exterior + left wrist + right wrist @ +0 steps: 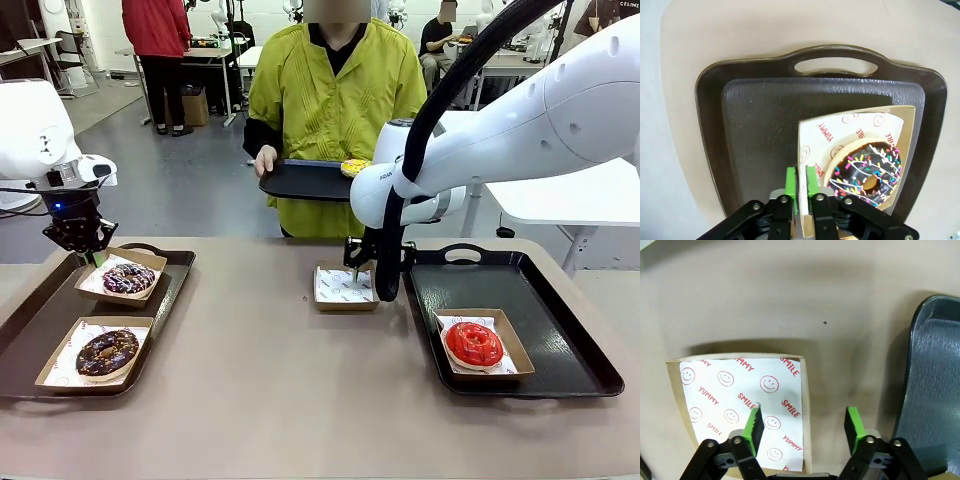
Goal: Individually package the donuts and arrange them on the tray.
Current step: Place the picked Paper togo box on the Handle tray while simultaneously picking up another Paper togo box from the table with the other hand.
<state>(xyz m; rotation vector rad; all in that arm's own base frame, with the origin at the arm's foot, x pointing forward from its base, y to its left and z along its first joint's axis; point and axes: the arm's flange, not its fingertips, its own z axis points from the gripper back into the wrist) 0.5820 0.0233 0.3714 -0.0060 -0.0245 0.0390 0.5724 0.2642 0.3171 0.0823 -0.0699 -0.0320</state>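
On the left tray, a chocolate donut lies in the near box. A purple-brown sprinkled donut lies in the far box. My left gripper is shut on that far box's edge. The red donut sits boxed on the right tray. At mid-table, my right gripper hangs open over an empty paper-lined box, with one finger inside its wall and one outside. A yellow donut rests on the black tray that the person holds.
The person stands at the far edge, one hand on the held tray. The right tray's dark rim lies just beside my right gripper. Bare tabletop stretches between the two trays.
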